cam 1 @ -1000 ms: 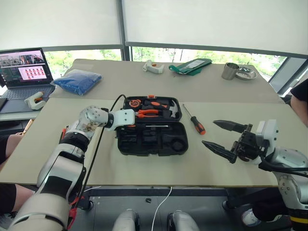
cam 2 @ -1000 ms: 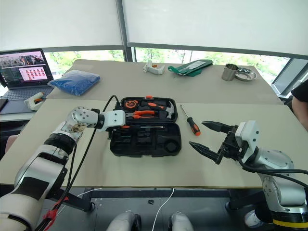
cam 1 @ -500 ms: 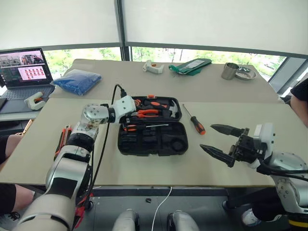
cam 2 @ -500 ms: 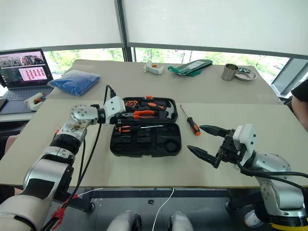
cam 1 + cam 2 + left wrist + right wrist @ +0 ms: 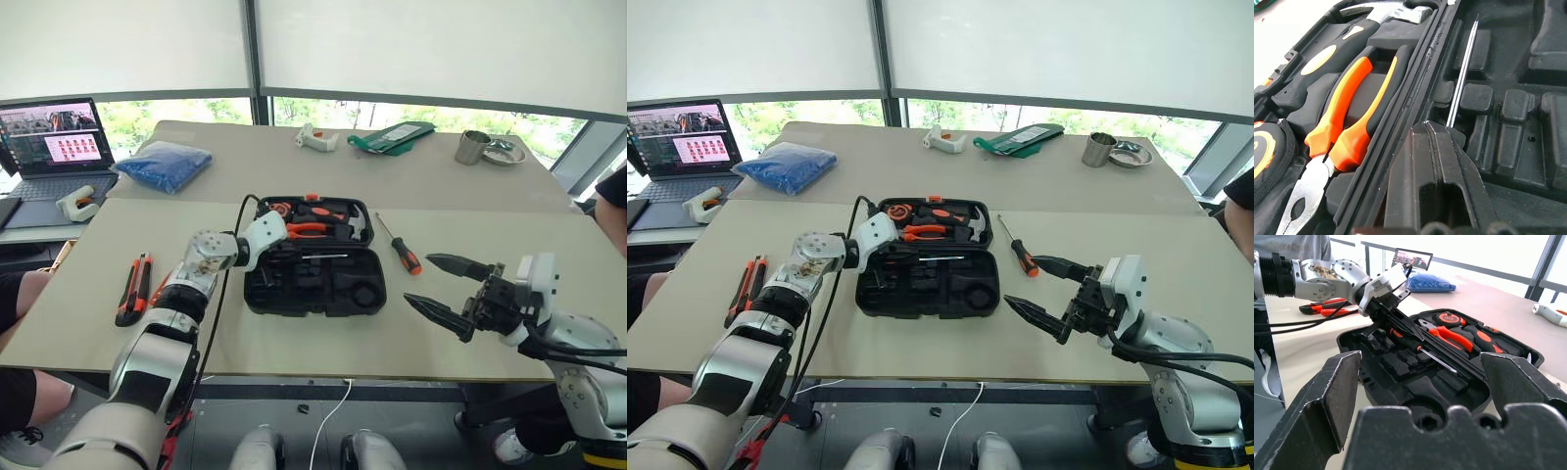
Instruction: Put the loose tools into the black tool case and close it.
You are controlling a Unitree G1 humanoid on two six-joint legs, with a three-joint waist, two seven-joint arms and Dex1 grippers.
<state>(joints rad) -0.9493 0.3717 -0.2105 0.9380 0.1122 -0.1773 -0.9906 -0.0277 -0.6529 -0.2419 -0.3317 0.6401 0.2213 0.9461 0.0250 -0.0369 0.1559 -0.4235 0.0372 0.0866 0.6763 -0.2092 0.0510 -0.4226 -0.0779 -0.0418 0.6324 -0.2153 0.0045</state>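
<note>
Screwdriver (image 5: 1463, 73) lies lengthwise ahead of the clenched left gripper (image 5: 1437, 147) in the tool case (image 5: 323, 294), probably just released; right gripper (image 5: 1043, 289) gapes.

This looks like a robotics lab or test room set up in an office-style space: two plain beige benches (image 5: 470, 323) stand pushed together under a long run of windows (image 5: 294, 110) with white roller blinds (image 5: 441, 44) pulled most of the way down, trees showing outside. On a side desk an open laptop (image 5: 54, 137) shows a screen of camera pictures, and a person's knee (image 5: 18, 294) shows at its edge. Loose gear lies about the benches: an open tool case (image 5: 313, 266), a blue bag (image 5: 162, 164), a metal cup (image 5: 472, 147) and a white handheld tool (image 5: 315, 138).
</note>
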